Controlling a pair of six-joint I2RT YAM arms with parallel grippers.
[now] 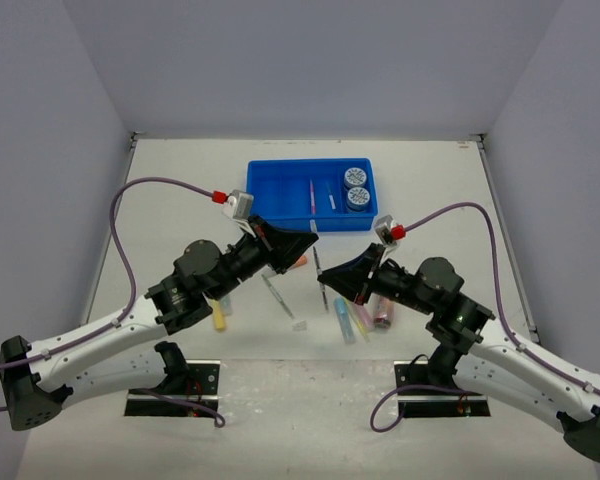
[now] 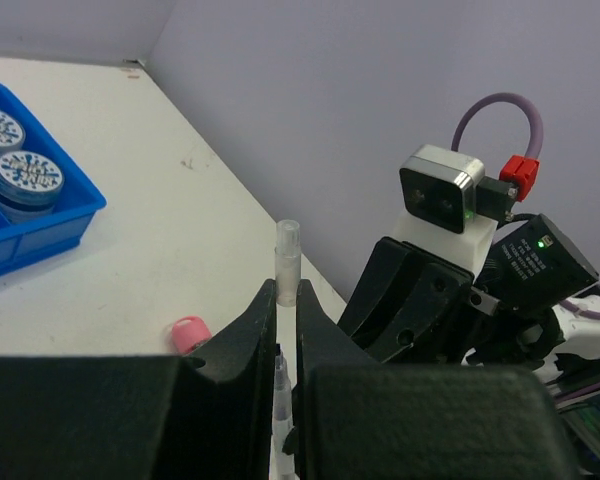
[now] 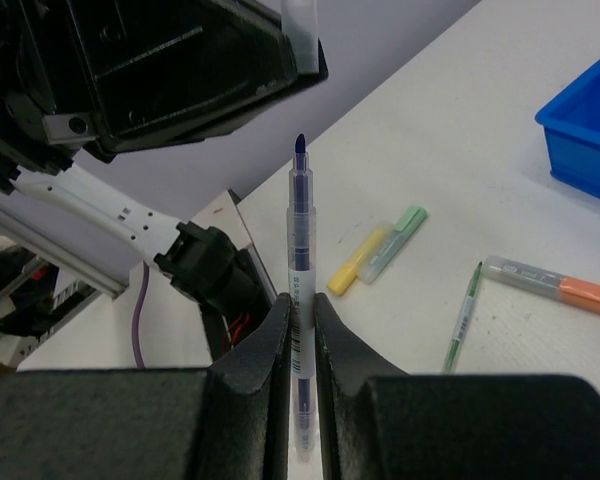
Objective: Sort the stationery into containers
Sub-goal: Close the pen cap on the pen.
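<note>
My right gripper (image 3: 299,305) is shut on a thin blue pen (image 3: 300,230), which stands bare tip up. My left gripper (image 2: 286,290) is shut on a clear pen cap (image 2: 287,262) that pokes out past its fingertips. From the right wrist, the left gripper's black body (image 3: 180,70) hangs just above the pen tip with the cap (image 3: 298,25) at its edge. From above, the two grippers (image 1: 308,240) (image 1: 332,280) meet mid-table in front of the blue tray (image 1: 280,205). The tray holds two patterned discs (image 1: 355,175) and thin pens (image 1: 310,195).
Loose on the table lie a yellow marker (image 3: 352,268), a green marker (image 3: 395,235), a green pen (image 3: 463,318) and an orange-capped marker (image 3: 550,282). A pink tube (image 1: 382,312) and pastel markers (image 1: 347,320) lie under the right arm. The yellow marker (image 1: 218,316) sits by the left arm.
</note>
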